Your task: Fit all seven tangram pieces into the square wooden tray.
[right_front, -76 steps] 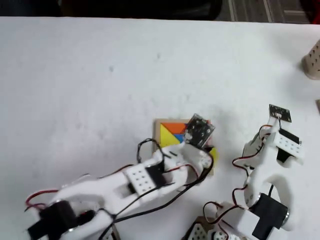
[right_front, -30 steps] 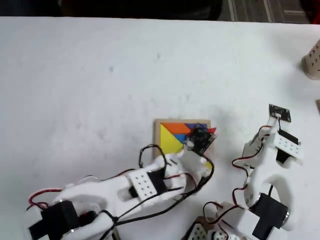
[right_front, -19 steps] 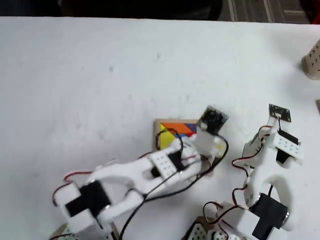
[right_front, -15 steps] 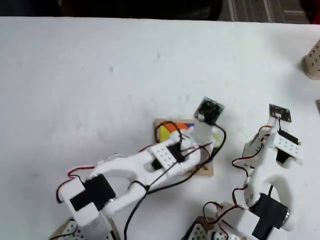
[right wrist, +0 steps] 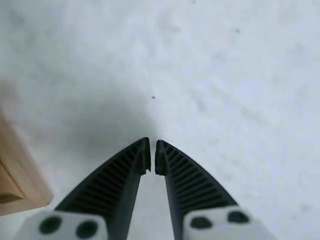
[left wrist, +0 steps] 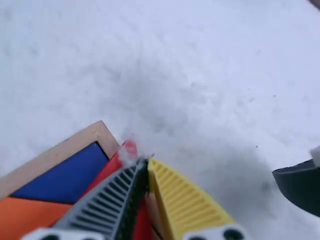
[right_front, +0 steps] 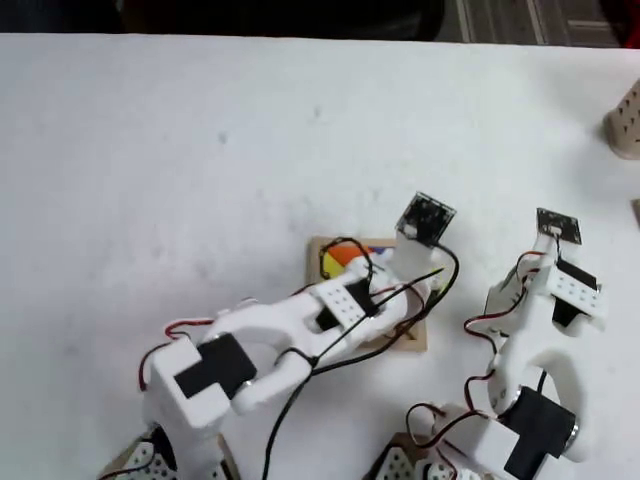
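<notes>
The square wooden tray (right_front: 316, 252) lies at the table's middle front, with a yellow and orange piece (right_front: 336, 260) showing at its far left. My left arm (right_front: 340, 305) stretches across the tray and hides the remaining pieces. In the left wrist view, my left gripper (left wrist: 145, 161) is shut, its tips at the red piece (left wrist: 128, 148) by the tray's corner rim (left wrist: 95, 131). A blue piece (left wrist: 70, 175) and an orange piece (left wrist: 25, 220) lie inside. My right gripper (right wrist: 152, 157) is shut over bare table, beside a tray corner (right wrist: 17, 182).
My right arm (right_front: 560, 290) stays folded to the right of the tray. A brown pegged object (right_front: 625, 125) stands at the table's far right edge. A dark part (left wrist: 300, 185) juts in close to the left gripper. White table spreads beyond the tray.
My left arm has swung across the tray, and its wrist has moved toward the tray's far right corner. The right arm has kept still.
</notes>
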Available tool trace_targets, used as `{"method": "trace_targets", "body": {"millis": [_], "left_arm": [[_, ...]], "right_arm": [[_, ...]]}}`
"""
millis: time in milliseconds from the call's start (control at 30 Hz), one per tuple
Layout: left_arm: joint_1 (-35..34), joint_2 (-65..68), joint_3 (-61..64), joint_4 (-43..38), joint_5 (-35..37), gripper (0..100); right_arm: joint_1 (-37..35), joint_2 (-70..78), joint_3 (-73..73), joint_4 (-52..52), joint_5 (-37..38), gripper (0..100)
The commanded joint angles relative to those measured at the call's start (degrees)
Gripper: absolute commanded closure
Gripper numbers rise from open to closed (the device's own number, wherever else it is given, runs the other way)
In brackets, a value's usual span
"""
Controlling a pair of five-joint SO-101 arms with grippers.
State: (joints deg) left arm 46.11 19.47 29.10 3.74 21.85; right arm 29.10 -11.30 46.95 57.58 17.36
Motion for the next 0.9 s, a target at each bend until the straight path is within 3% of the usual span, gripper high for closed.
{"method": "trace_targets", "body": {"millis": [0,400,867], "left_arm": [[0.04,-1.19,-1.32,-1.14,-2.02,98],[6.37,-16.04,16.18,-1.49,-2.37,98],[9.63,-21.05,20.48,1.67,-2.29,98]], "right_arm": [[-0.4,-1.54,-0.09,-0.66,1.14,98.1],[-0.4,6.2,-5.19,0.57,1.41,98.1],[-0.31,6.2,-5.19,0.57,1.58,98.1]]}}
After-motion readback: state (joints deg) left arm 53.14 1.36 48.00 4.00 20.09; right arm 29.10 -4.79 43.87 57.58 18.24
